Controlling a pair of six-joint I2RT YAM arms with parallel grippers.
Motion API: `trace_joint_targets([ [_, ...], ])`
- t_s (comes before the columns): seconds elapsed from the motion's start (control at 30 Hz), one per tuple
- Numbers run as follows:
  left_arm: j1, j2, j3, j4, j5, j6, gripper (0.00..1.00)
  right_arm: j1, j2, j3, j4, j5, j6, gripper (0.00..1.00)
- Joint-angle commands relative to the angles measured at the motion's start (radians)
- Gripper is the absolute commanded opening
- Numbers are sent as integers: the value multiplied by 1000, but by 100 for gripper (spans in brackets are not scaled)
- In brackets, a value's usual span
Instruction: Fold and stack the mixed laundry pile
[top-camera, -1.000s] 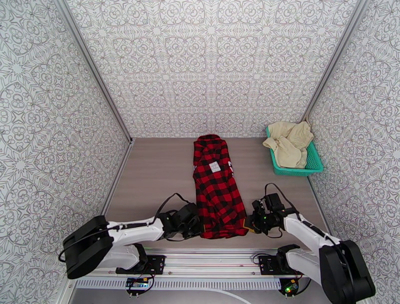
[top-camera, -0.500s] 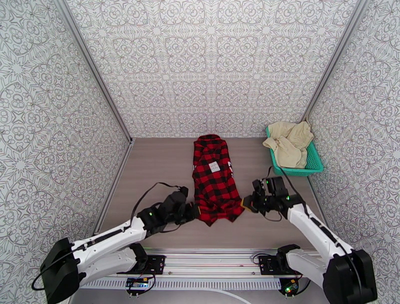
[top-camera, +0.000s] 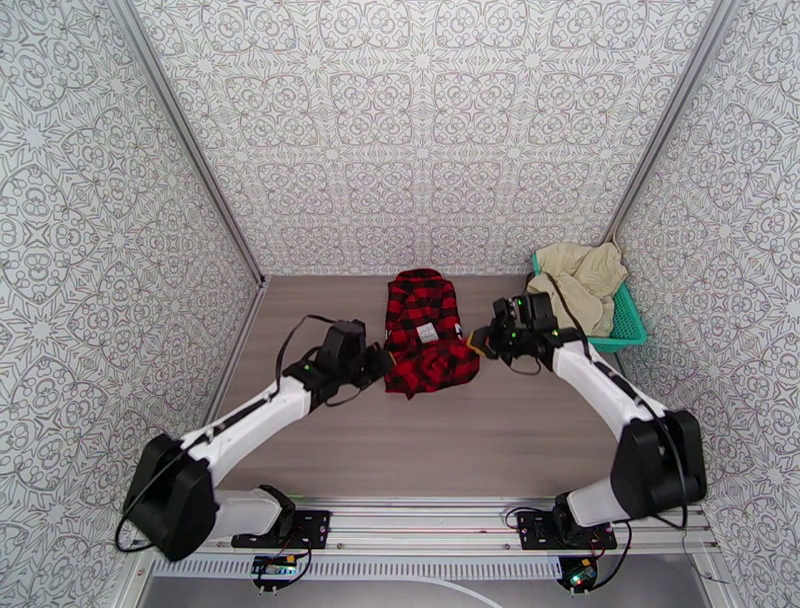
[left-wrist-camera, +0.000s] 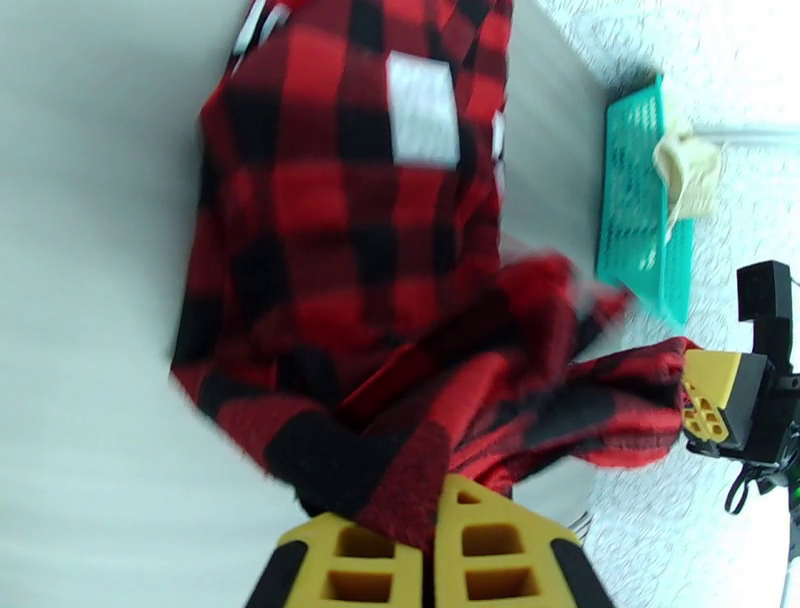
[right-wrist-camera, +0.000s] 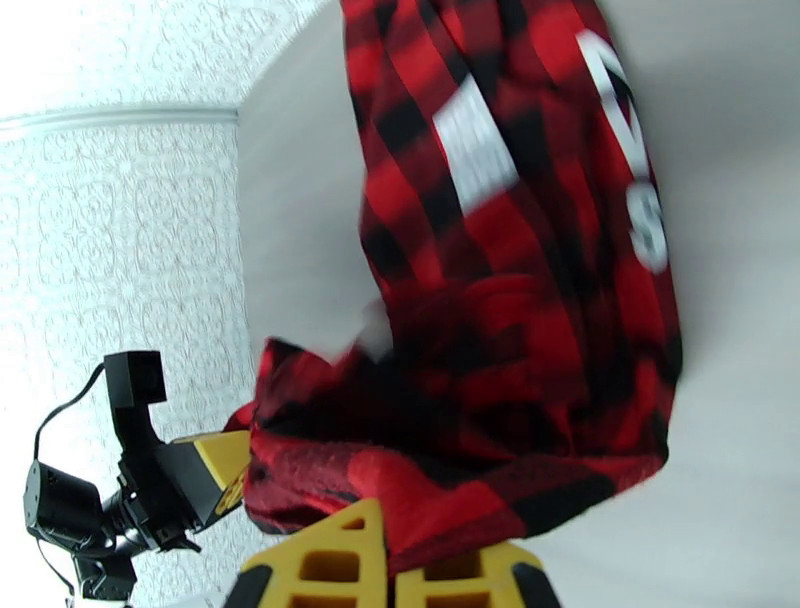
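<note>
Pinching opposite near-hem corners, left claw and right claw each clamp the red-and-black checked flannel shirt, half doubled over itself mid-counter. Bare brown counter spreads wide toward the bases; cream cloth pieces fill a teal mesh basket at the right wall.

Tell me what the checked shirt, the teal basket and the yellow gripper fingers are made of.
Checked shirt: soft woven flannel, probably cotton; matte, fuzzy edge, drapes in folds.
Teal basket: rigid plastic, it seems; moulded mesh walls.
Yellow fingers: likely hard plastic, matte; blocky with square cut-outs.
</note>
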Motion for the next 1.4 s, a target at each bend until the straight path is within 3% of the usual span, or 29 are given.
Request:
trace_joint_targets([
  [0.0, 57, 92, 101, 44, 52, 63, 0, -1, 106, 103, 57, 15, 9, 0],
  [0.33, 180, 417, 351, 81, 168, 124, 0, -26, 421, 341, 104, -39, 25, 0],
  [0.8, 251, 709, 535, 184, 297, 94, 3, -63, 737, 557, 173, -136, 45, 5],
  [0.93, 268, 760, 553, 216, 306, 81, 21, -66, 805, 603, 196, -163, 48, 16],
  [1.07, 292, 777, 543, 301, 339, 53, 36, -69, 848, 646, 204, -203, 43, 33],
  [1.17, 307, 742, 557, 315, 340, 79, 54, -76, 815, 664, 199, -208, 23, 49],
  [1.27, 332, 687, 574, 306, 334, 105, 63, -96, 756, 670, 219, -219, 20, 59],
  [1.37, 361, 620, 562, 299, 323, 136, 65, -120, 692, 635, 287, -232, 60, 62],
])
